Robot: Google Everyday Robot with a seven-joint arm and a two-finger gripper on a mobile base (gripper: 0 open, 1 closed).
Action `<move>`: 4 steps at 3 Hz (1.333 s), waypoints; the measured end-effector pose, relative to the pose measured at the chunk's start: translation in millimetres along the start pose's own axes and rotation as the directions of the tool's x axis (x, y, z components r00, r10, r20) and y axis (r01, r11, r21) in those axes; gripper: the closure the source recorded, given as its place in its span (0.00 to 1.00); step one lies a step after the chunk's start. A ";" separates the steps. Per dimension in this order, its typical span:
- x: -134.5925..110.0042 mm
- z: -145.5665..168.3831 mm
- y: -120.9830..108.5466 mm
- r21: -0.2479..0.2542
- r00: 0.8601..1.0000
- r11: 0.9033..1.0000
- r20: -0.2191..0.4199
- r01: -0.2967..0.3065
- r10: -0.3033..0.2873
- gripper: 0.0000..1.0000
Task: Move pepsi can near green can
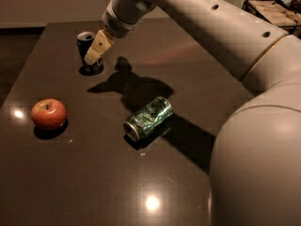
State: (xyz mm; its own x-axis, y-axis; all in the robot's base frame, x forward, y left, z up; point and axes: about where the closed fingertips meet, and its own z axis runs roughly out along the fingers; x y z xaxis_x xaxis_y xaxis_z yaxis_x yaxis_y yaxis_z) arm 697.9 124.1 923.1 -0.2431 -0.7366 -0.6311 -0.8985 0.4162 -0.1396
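The pepsi can (84, 46) stands upright at the far left of the dark table (94, 182); it is dark blue with a silver top. My gripper (98, 48) hangs from the white arm and is still short of the pepsi can and higher up, overlapping it in the view. The green can (148, 118) lies on its side near the middle of the table, well in front of and to the right of the pepsi can. It has a mottled green pattern, and its silver end faces front left.
A red apple (48, 113) sits at the left of the table, in front of the pepsi can. My white arm (244, 79) fills the right side of the view. A rack-like object (273, 11) stands beyond the table's far right corner.
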 end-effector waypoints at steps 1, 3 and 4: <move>-20.2 26.0 -4.6 -0.010 1.000 1.000 0.010 -0.006 0.006 0.00; -30.7 38.8 -7.0 -0.042 1.000 0.999 0.026 0.013 -0.011 0.18; -34.7 37.9 -3.5 -0.064 0.999 0.998 0.043 0.024 -0.022 0.41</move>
State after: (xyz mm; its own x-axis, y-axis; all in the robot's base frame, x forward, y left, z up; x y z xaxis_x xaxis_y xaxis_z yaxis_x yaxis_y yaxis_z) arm 723.4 168.4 916.6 -0.2077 -0.7221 -0.6599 -0.9257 0.3632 -0.1060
